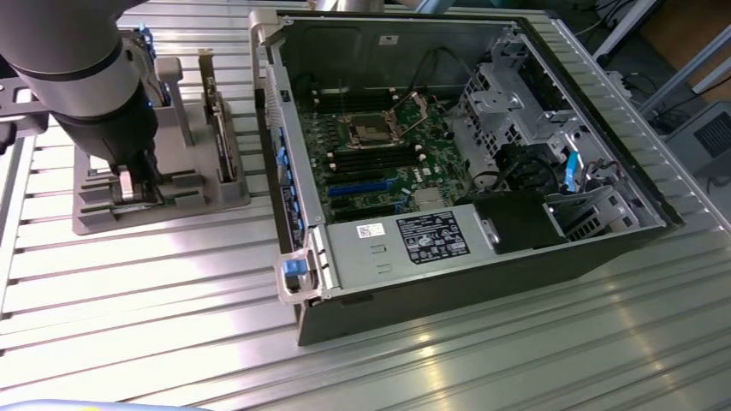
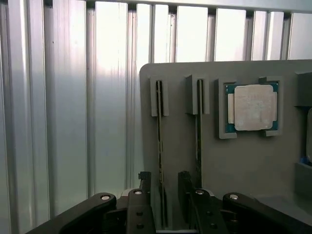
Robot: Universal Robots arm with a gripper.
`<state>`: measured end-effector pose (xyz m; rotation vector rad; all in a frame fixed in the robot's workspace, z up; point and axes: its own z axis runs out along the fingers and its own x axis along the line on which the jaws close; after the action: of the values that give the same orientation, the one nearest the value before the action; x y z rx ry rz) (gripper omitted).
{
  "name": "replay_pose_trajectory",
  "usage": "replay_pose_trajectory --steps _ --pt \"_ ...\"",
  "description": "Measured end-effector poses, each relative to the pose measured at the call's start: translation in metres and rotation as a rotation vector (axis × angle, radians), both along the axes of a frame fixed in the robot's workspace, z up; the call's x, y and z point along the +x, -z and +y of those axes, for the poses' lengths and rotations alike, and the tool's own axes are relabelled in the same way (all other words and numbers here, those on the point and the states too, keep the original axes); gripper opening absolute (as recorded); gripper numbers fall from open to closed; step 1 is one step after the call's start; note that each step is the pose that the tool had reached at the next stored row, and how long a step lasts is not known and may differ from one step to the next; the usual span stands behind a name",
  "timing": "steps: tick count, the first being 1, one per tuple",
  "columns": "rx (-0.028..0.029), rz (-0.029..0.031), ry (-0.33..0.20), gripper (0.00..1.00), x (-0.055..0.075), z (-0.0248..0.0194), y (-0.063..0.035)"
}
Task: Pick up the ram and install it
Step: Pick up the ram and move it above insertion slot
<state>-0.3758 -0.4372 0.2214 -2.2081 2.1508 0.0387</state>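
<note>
Ram (image 2: 160,122) stands on edge in a slot of the grey holder (image 2: 243,165), with a second stick (image 2: 197,136) in the holder's next slot and a silver processor (image 2: 252,107) in its recess beyond that. The gripper (image 2: 164,178) is low over the holder, its fingers (image 2: 145,183) apart, one on each side of the ram without clamping it. An open computer case (image 1: 457,223) lies to the exterior view's right of the holder.
</note>
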Motion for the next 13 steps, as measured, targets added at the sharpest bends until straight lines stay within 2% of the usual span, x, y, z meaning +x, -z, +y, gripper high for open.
replay_pose_trajectory --steps 3,13 --pt "0.0001 -0.0001 -0.001 0.36 -0.008 0.0 0.0053" --pt "0.0 -0.0001 -0.002 0.36 -0.01 -0.0002 0.0117"
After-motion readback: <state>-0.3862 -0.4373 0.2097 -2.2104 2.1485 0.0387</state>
